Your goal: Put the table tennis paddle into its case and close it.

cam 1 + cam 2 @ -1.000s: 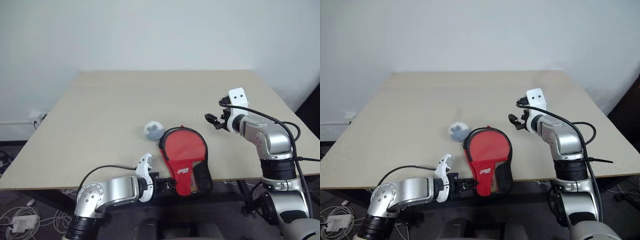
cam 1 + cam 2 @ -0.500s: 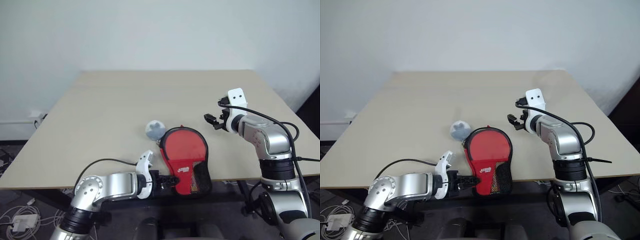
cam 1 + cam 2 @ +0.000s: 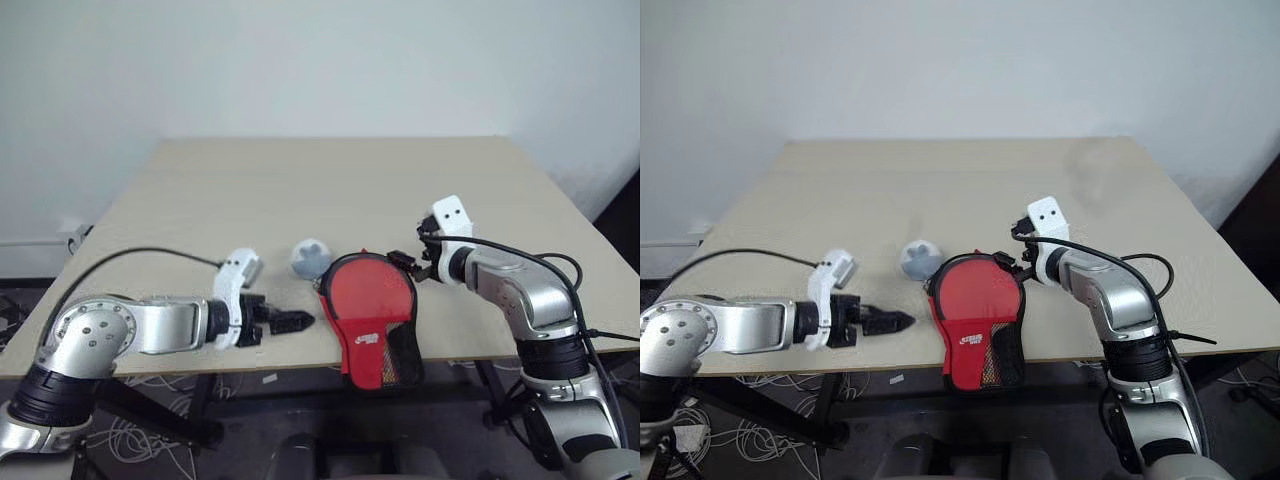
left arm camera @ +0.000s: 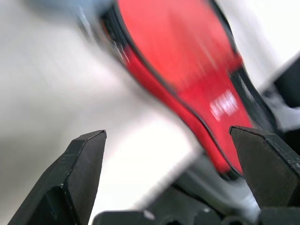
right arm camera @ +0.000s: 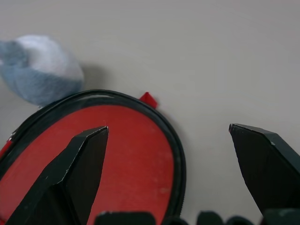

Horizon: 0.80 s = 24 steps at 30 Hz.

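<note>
1. Red fabric with black zipper trim, the case [image 3: 370, 315] lies at the table's [image 3: 330, 190] near edge, its mesh handle end hanging over that edge; I cannot make out the table tennis paddle apart from the cover, so my guess is that it sits inside already; whether the zip is run shut all round is too fine to tell.
2. Right gripper [image 3: 408, 266] hovers just beside the round end of the case, on its right; in its wrist view the two black fingers [image 5: 79, 164] stand wide apart, one over the red face, with the case's black rim showing between them.
3. Left gripper [image 3: 290, 322] stands off to the left of the case, near the table edge, pointing toward it; its jaws are spread wide and empty.
4. To finish well, I'd say one hand should press the round end flat so the soft cover does not slide, while the other finds the zipper pull and draws it along the trim; the overhanging handle end could tip the whole thing off the edge if pulled toward the robot.
5. Grey-and-white soft lump [image 3: 310, 259] sits just beyond the case on its left, close enough to be nudged.
</note>
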Motion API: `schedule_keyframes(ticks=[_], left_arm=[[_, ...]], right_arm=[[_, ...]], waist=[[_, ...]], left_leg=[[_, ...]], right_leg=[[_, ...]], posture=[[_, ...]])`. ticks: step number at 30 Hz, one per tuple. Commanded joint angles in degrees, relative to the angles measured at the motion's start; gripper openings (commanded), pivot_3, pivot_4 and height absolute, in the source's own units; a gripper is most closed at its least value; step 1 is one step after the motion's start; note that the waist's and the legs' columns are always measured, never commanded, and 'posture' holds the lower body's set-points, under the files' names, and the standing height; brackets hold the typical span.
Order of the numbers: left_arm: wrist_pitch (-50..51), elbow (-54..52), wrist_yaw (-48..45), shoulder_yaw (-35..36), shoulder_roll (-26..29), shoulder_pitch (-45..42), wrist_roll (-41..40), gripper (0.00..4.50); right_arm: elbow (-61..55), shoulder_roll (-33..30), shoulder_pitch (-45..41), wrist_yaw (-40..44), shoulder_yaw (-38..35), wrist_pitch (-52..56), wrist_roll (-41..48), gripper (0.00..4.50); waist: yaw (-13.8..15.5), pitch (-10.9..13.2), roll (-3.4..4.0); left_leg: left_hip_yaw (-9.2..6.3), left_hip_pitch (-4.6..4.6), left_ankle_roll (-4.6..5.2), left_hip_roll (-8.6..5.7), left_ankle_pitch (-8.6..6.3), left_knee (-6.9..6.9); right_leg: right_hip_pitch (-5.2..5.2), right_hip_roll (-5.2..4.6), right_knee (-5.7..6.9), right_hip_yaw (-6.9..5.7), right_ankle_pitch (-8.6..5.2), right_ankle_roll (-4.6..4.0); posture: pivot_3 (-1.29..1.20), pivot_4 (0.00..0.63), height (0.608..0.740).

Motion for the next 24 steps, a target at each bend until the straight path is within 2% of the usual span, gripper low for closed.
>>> schedule_keyframes(ticks=[1,8,16,19,24], left_arm=[[-9.4,1.8,-9.8,1.5,-0.2,-1.5,14.3,4.48],[-23.0,3.6,-19.0,1.4,-5.2,2.1,32.4,4.48],[-32.5,7.0,-23.2,1.7,-13.5,6.9,44.7,4.48],[-34.8,8.8,-24.9,3.1,-16.0,8.0,46.3,4.5],[-38.8,11.5,-26.8,3.9,-18.8,8.5,50.7,4.5]], right_arm=[[-2.9,-0.2,0.3,1.0,1.3,-1.0,0.4,4.5],[-1.8,0.7,1.1,1.3,4.8,-2.8,-0.6,4.5],[-1.6,2.6,2.0,1.4,10.7,-5.2,-2.2,4.5],[-0.6,3.3,2.1,1.5,11.4,-6.3,-2.5,3.88],[1.0,4.3,1.9,1.5,11.5,-7.6,-3.1,2.19]], waist=[[0.0,0.0,-0.02],[-0.1,0.0,-0.03],[0.0,0.0,-0.09],[0.0,0.0,-0.1],[0.0,0.0,-0.11]], left_leg=[[0.02,0.0,-0.06,-0.02,0.04,-0.09],[0.04,-0.01,-0.21,0.01,0.13,-0.47],[0.02,-0.03,-0.18,0.1,0.12,-0.49],[-0.08,-0.04,-0.16,0.12,0.13,-0.44],[-0.12,-0.03,-0.13,0.12,0.14,-0.37]], right_leg=[[-0.03,0.01,-0.04,0.0,0.01,-0.02],[-0.09,0.09,-0.32,0.01,0.03,-0.07],[0.06,0.11,-0.57,-0.05,0.09,0.02],[0.1,0.09,-0.57,-0.12,0.1,0.02],[0.14,0.11,-0.56,-0.13,0.13,0.02]], posture=[[0.0,0.0,0.698],[0.0,0.0,0.698],[0.0,0.0,0.698],[0.0,0.0,0.698],[0.0,0.0,0.698]])
